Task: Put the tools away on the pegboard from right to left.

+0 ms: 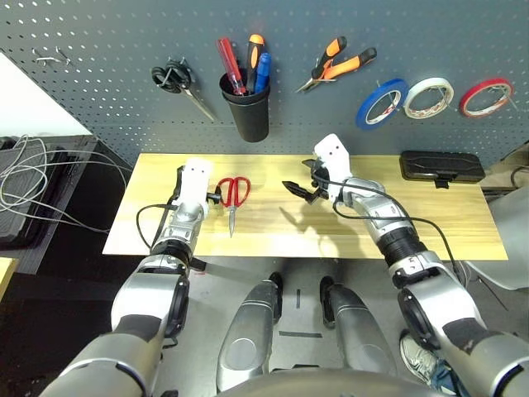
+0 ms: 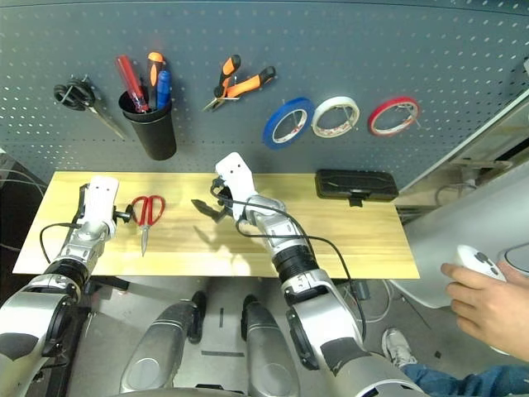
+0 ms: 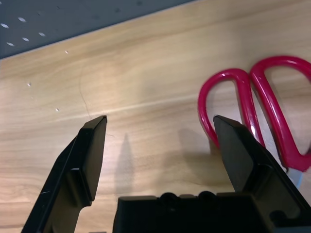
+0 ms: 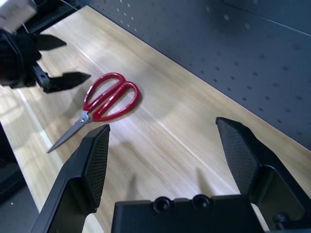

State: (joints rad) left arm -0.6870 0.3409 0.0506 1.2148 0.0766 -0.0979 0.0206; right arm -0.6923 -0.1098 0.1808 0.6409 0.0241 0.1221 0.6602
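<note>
Behind the pale wooden worktop (image 1: 347, 236) hangs the dark pegboard (image 1: 99, 50). From the left eye, it already carries the blue tape roll (image 1: 382, 102), the orange-and-black pliers (image 1: 337, 64) and the blue-handled screwdriver (image 1: 262, 72) standing in the black cup (image 1: 248, 112). The red-handled scissors (image 1: 233, 195) lie flat near the worktop's left end, handles toward the board — apparently the last piece to stow. The left tool (image 1: 216, 198) sits just beside those handles; the right tool (image 1: 299, 188) hovers over the middle, empty.

From the right eye, a person's hand (image 2: 488, 302) holds a white device off the worktop's right end.

The left wrist view shows the left tool's fingers (image 3: 90, 150) spread wide and holding nothing, one of them close against a red loop; contact cannot be told.

The right wrist view shows the right tool equally wide apart, the scissors lying well ahead of it.

The likely risk: the scissors lie flat and thin, so closing fingers may skid over the loops or push them along the worktop — and a loose pinch could let the blades swing on the way to a hook.
</note>
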